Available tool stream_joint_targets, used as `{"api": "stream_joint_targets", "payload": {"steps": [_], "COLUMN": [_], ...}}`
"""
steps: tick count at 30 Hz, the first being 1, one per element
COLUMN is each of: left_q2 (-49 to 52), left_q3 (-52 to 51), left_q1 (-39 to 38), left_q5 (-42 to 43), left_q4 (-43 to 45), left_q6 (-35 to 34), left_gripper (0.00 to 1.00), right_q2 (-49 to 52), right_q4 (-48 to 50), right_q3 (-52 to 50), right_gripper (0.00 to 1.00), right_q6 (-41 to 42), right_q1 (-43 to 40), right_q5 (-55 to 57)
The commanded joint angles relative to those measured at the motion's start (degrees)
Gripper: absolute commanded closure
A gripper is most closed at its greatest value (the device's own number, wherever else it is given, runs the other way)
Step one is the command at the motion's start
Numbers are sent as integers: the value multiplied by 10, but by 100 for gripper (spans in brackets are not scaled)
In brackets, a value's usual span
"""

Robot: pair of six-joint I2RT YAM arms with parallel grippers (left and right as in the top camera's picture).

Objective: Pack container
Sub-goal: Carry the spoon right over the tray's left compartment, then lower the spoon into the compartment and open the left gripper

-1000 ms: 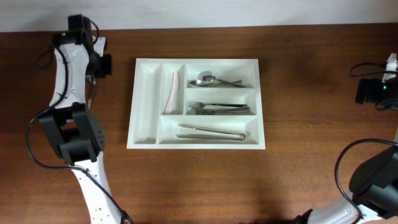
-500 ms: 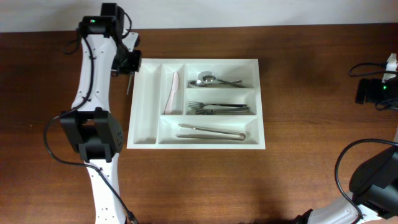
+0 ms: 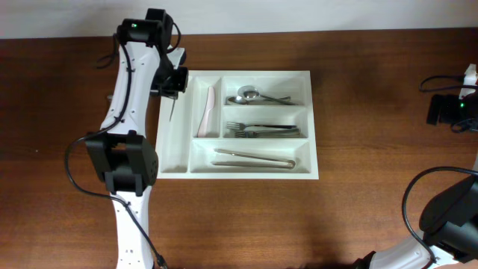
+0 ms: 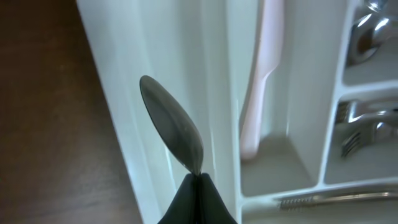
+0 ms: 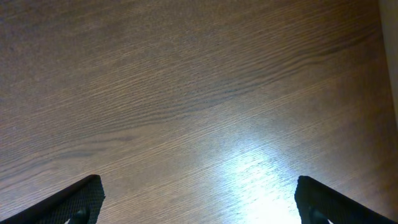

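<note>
The white container (image 3: 314,127) lies in the middle of the table. Its leftmost narrow compartment (image 3: 173,138) is bare. The second narrow one holds a pink utensil (image 3: 207,112). The long ones hold spoons (image 3: 258,96), forks (image 3: 261,130) and tongs (image 3: 254,158). My left gripper (image 3: 171,84) is shut on a grey metal utensil with a rounded end (image 4: 174,127) and holds it above the tray's left edge (image 4: 124,124). In the left wrist view the jaws (image 4: 200,178) pinch its stem. My right gripper (image 5: 199,199) is open over bare wood.
My right gripper, black with cables (image 3: 447,110), is held above the table's right edge. The right arm's base (image 3: 448,217) is at the lower right. The left arm's base (image 3: 119,164) is at the lower left.
My left arm has swung right from beyond the tray's left side to over its leftmost compartment, carrying the metal utensil. The right arm has not moved.
</note>
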Motion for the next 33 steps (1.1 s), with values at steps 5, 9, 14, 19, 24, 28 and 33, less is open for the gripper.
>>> {"api": "stream_joint_targets", "payload": {"steps": [5,9,14,19,24,28,33], "left_q2": [10,12,12,12,13,13,13], "left_q3": [-25,-48,-71,-102,-141,-146,-146], "left_q1": [-14,-13,-11,-11,-11,-11,-11], "left_q5": [6,6,2,0,0,0,0], "left_q4": [30,37,40,62,94,102,108], "left_q6": [-30,-31,-45,-54,-56,-55,-55], "left_gripper": [97,97,97,97,96,91,87], "right_q2": [-1,-1,-1,-1,-1,-1,-1], "right_q4": [0,0,0,0,0,0,0], "right_q3": [-1,-1,-1,-1,-1,-1,-1], "right_gripper": [1,1,1,1,1,1,1], "right_q6": [3,3,3,3,3,3,3], "right_q1": [1,1,1,1,1,1,1], "right_q5": [3,3,3,3,3,3,3]}}
